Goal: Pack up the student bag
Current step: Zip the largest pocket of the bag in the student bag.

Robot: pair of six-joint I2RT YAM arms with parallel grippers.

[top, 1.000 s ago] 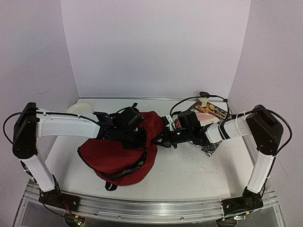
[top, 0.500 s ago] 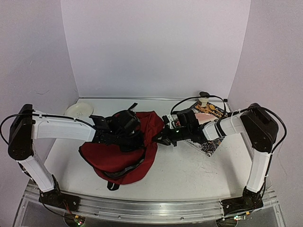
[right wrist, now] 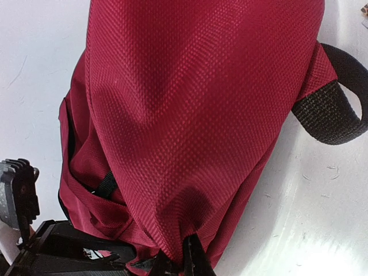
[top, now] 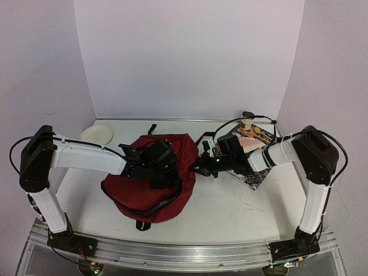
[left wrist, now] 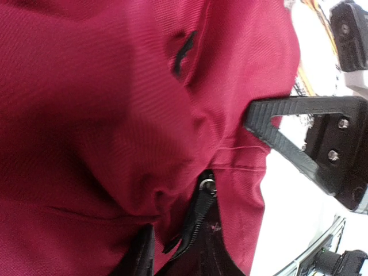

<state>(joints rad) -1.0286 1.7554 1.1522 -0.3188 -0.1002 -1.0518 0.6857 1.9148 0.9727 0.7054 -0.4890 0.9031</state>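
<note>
Top view: the student bag (top: pixel 150 183), a large dark-red fabric backpack w/ black straps, lies slumped mid-table w/ both arms on it. Your right gripper (right wrist: pixel 187 260) is clamped on a small fold of red cloth at the bag's 3 o'clock edge; the fabric funnels to a point btw its tips. The left gripper (top: pixel 163 167) sits on top of the bag, its tips right of centre by the zipper pull. Its wrist cam is filled w/ cloth, so I can't tell if it's pinching or just pressing.

Risks, as I judge them:
- The right pinch is thin. Pull hard toward 3 o'clock and the weave prob. slides out, and the bag drops back.
- Pull the two arms apart and the load goes on the seam by the black zipper pull (left wrist: pixel 198 210). Stitching or zip could strain.
- Drag toward 2–3 o'clock and the bag shoves the flat orange-black patterned book (top: pixel 261 137) near your right forearm.
- The black woven carry loop (right wrist: pixel 333 109) sticks out loose at the bag's side and could snag a finger on a re-grasp.
- The bag's mouth isn't visible, so you can't confirm it's open enough before loading.
</note>
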